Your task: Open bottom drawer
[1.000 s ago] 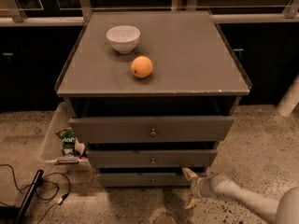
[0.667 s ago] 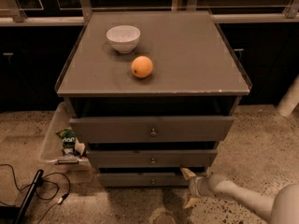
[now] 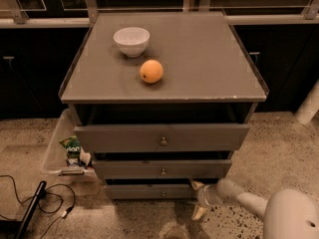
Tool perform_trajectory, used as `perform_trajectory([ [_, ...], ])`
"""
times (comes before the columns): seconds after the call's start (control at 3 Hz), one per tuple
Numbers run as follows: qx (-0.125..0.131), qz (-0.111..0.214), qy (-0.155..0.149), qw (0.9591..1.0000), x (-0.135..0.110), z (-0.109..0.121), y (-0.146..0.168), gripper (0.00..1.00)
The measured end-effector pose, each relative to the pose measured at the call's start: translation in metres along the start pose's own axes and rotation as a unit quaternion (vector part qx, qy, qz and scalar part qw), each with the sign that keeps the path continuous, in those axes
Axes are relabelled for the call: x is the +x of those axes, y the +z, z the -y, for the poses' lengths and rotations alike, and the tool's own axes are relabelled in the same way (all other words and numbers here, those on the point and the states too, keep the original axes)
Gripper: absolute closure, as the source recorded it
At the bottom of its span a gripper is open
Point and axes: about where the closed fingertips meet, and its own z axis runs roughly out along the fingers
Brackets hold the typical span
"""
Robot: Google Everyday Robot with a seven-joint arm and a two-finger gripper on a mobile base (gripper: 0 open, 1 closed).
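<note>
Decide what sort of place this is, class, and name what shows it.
Probably an office kitchen or test lab: a drawer unit bearing a bowl and an orange, dark cabinets behind, a speckled floor with loose cables. The robot's claw hangs open by the right end of the bottom drawer.

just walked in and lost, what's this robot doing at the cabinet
The robot's gripper is down by the right end of the narrow grey wooden bottom drawer, jaws spread, off to the right of its small round metal knob. That drawer looks barely out, if at all. A white bowl and an orange sit on the grey cabinet top.
</note>
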Motion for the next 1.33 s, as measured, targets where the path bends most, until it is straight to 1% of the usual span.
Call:
perform_trajectory([
  [0.33,-0.012,0.007,0.012,0.9998,0.0086,0.0140,0.0170,0.00],
  [0.67,-0.011,0.007,0.012,0.9998,0.0092,0.0153,0.0168,0.00],
  [1.0,-0.011,0.007,0.012,0.9998,0.0092,0.0153,0.0168,0.18],
  [1.33,-0.011,0.007,0.012,0.9998,0.0092,0.0153,0.0168,0.41],
])
